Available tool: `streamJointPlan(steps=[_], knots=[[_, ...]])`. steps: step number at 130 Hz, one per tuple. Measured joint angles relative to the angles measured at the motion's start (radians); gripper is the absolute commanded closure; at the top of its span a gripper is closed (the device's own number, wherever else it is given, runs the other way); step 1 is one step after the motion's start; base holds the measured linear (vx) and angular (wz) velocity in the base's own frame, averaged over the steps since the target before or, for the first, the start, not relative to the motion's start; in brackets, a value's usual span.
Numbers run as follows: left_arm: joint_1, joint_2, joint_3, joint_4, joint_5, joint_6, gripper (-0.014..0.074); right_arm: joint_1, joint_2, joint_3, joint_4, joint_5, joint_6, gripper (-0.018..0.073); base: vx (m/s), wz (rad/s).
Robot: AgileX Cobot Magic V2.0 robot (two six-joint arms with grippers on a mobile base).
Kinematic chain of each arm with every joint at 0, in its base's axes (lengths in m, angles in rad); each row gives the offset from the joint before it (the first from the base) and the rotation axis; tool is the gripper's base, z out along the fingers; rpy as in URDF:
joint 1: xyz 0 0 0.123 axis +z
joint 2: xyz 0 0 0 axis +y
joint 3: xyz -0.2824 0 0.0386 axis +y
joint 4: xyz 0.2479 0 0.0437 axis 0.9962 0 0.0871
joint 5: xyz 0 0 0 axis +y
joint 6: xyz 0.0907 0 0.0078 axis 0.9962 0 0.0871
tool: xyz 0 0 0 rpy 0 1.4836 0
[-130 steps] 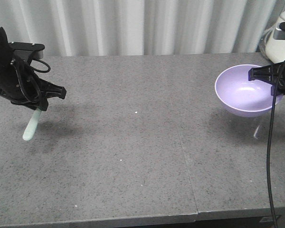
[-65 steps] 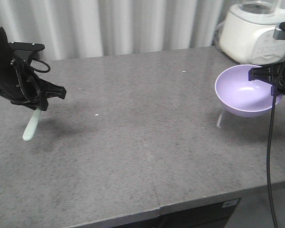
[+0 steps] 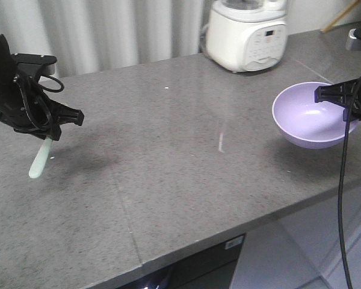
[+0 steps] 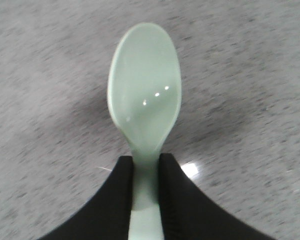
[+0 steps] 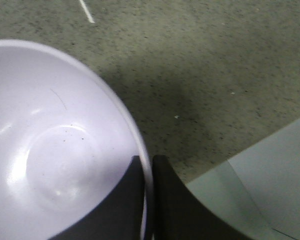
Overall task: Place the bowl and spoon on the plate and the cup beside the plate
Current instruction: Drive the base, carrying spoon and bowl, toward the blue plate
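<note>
Gripping the spoon (image 4: pixel 145 100) by its handle, the left end effector (image 4: pixel 146 167) is holding it over the left side of the grey desk (image 3: pixel 168 156), with the scoop pointing down and away (a soft shadow is lying on the stone beside it). The right end effector (image 5: pixel 147 167) is pinching the rim of the bowl (image 5: pixel 55 150), one finger inside the wall and one outside, near the desk's right edge. The bowl is not touching the surface. A white kitchen appliance (image 3: pixel 246 33) is standing at the back, well apart from both.
</note>
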Motion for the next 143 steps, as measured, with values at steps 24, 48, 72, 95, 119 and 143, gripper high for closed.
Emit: streamJointPlan(steps=[24,48,72,95,119,143], knots=[[0.0,0.0,0.0,0.0,0.0,0.0,0.0604,0.0,0.0,0.0,0.0,0.0,0.0,0.0564,0.0,-0.41],[0.0,0.0,0.0,0.0,0.0,0.0,0.0604,0.0,0.0,0.0,0.0,0.0,0.0,0.0564,0.01,-0.45],[0.0,0.0,0.0,0.0,0.0,0.0,0.0604,0.0,0.0,0.0,0.0,0.0,0.0,0.0564,0.01,-0.45],[0.0,0.0,0.0,0.0,0.0,0.0,0.0604,-0.001,0.0,0.0,0.0,0.0,0.0,0.0564,0.01,-0.41],[0.0,0.0,0.0,0.0,0.0,0.0,0.0604,-0.001,0.0,0.0,0.0,0.0,0.0,0.0564,0.01,-0.36],[0.0,0.0,0.0,0.0,0.0,0.0,0.0604,-0.001,0.0,0.0,0.0,0.0,0.0,0.0564,0.01,-0.35]])
